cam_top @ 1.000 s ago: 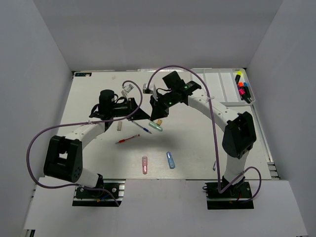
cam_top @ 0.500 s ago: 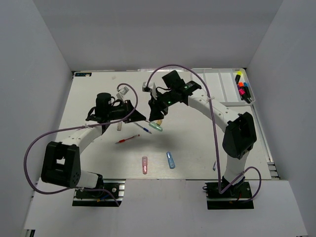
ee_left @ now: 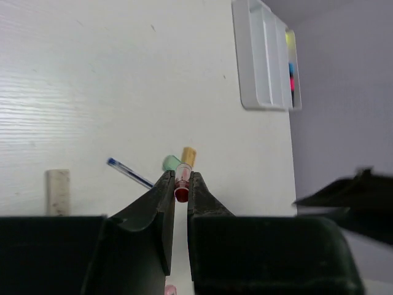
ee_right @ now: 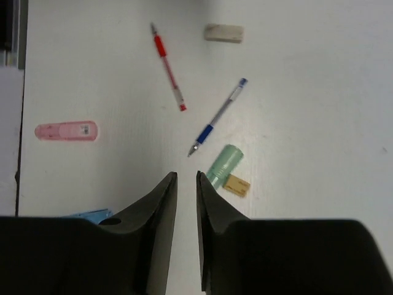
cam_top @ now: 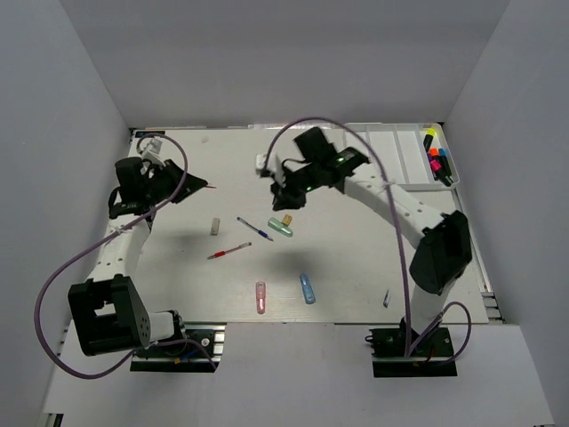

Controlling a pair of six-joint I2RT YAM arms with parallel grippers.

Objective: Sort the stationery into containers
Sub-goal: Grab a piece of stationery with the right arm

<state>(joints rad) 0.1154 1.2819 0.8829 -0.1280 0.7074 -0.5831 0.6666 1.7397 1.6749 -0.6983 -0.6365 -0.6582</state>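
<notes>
My left gripper (cam_top: 187, 186) is at the far left, shut on a thin red pen (ee_left: 182, 182) that shows end-on between its fingers; the pen's tip (cam_top: 212, 189) pokes out to the right. My right gripper (cam_top: 283, 197) hovers over the table's middle, empty, jaws a narrow gap apart (ee_right: 186, 178). Below it lie a blue pen (ee_right: 218, 117), a green capsule (ee_right: 223, 163), a tan bit (ee_right: 236, 185) and a second red pen (ee_right: 168, 72). The white tray (cam_top: 400, 151) sits at the back right, with highlighters (cam_top: 436, 160) in its right compartment.
A white eraser (cam_top: 214, 228) lies left of the blue pen. A pink capsule (cam_top: 260, 296) and a blue capsule (cam_top: 308, 288) lie near the front edge. A small grey piece (cam_top: 386, 298) lies at the front right. Grey walls close in both sides.
My left arm has swung from the table's middle back to the far left, carrying the red pen. My right gripper has shifted only slightly.
</notes>
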